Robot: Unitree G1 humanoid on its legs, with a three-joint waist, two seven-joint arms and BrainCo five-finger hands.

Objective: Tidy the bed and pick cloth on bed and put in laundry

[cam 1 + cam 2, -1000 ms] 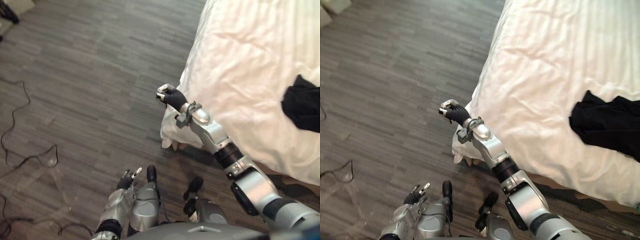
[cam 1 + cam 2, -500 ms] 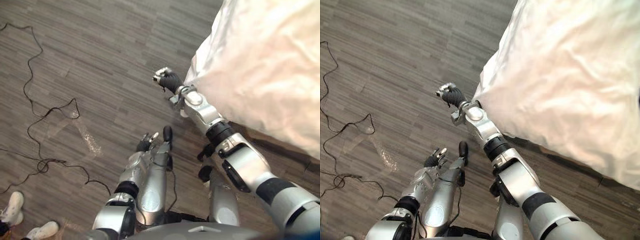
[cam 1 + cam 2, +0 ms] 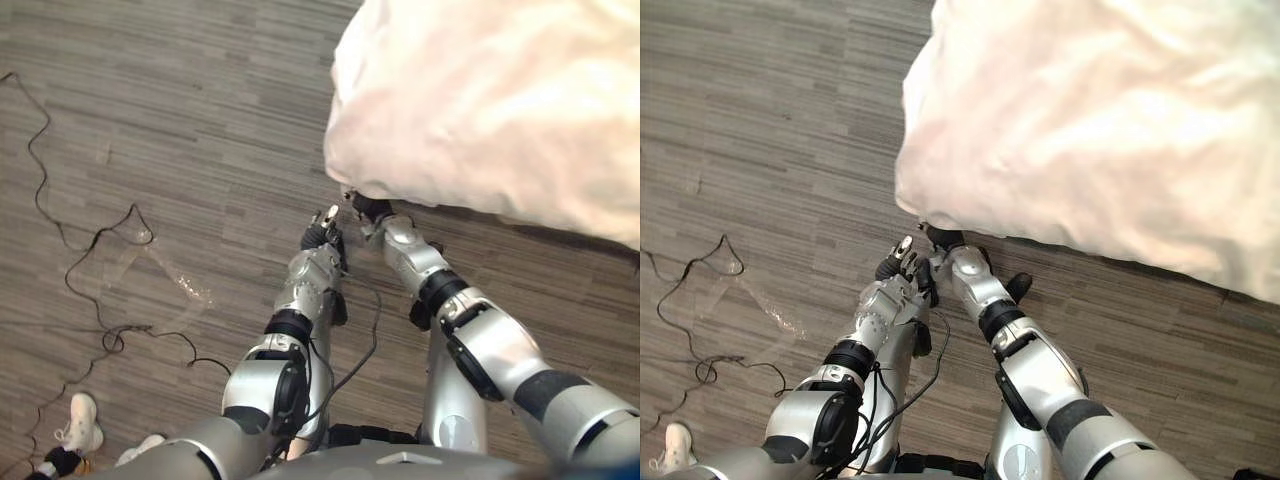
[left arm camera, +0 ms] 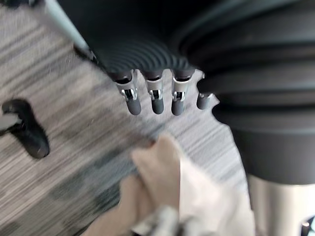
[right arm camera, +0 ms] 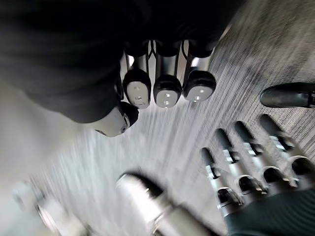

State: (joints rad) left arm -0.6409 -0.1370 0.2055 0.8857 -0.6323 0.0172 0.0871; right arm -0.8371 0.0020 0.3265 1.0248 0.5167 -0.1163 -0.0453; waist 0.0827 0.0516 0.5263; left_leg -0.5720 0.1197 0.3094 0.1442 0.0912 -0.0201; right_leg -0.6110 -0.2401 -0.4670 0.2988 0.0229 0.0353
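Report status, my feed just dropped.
Left hand open, close beside right hand. Right hand at white duvet's overhanging corner, grip unclear. Person's shoe lower left, well apart.

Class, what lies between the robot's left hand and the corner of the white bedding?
The right hand separates the left hand from the bedding, shown in the left eye view.

"What is in the way of the right hand [image 3: 371, 208]?"

"The white bed cover [image 3: 480, 100]. Its corner hangs right over that hand. The left hand [image 3: 322, 230] is just beside it too."

"Where is there room?"

"Out past the left hand, away from the bed. The grey floor [image 3: 180, 110] is wide open there. A person's shoe [image 3: 80, 422] is well apart."
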